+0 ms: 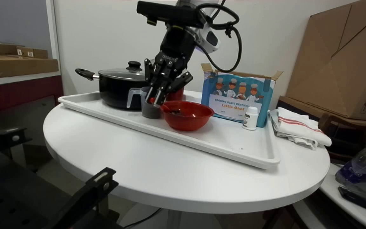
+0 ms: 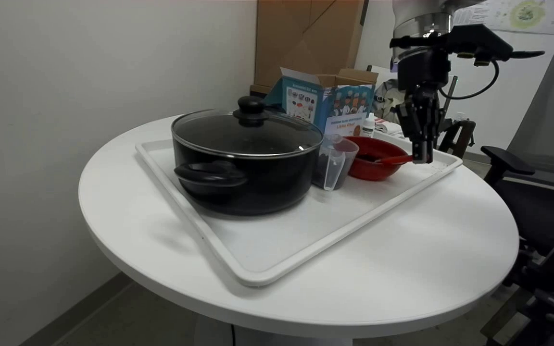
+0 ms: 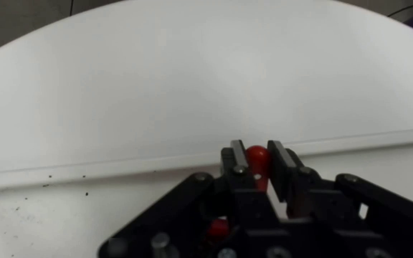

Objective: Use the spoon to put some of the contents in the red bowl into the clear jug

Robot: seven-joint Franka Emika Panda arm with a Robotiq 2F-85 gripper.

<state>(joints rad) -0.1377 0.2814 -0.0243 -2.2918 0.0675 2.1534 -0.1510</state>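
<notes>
Gripping spoon (image 2: 396,160); partly — seemingly — in bowl (image 1: 188,121)

In an exterior view, right of centre: red bowl (image 2: 373,171) sits upright, dark bits inside; red spoon (image 2: 396,160) slants in; clear jug (image 2: 337,163) upright, just left.

Office or lab, can't be pinned down further: mesh-backed office chair (image 2: 548,127), wall poster (image 2: 527,15), large cardboard box (image 1: 345,60), and robot arm (image 2: 410,26) above round white table (image 1: 170,173) are seen.
</notes>
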